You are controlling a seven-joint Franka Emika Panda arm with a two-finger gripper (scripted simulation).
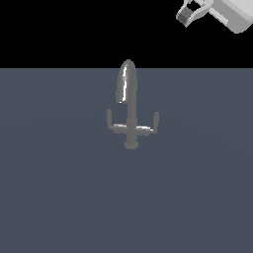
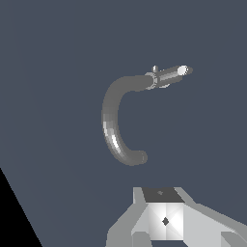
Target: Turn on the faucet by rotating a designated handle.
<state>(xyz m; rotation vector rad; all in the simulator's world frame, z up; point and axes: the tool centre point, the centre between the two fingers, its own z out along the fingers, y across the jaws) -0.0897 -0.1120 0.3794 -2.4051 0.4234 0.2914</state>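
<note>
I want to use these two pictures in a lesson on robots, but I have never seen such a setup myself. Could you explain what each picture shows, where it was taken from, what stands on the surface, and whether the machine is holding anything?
Both pictures are computer renders of one simulated robot arm. The exterior view comes from a camera off the arm. It shows a flat grey-blue floor with a small grey metal faucet standing on it: a tall arched spout, a round post, and two L-shaped levers. The handle to be turned is the lever on that view's right. The pale shape in the upper corner is the arm's gripper, well above the faucet and apart from it.

The wrist view comes from a camera on the arm itself, looking down past the gripper onto the faucet's curved spout. The gripper holds nothing; whether its fingers are open or shut cannot be told.
</note>
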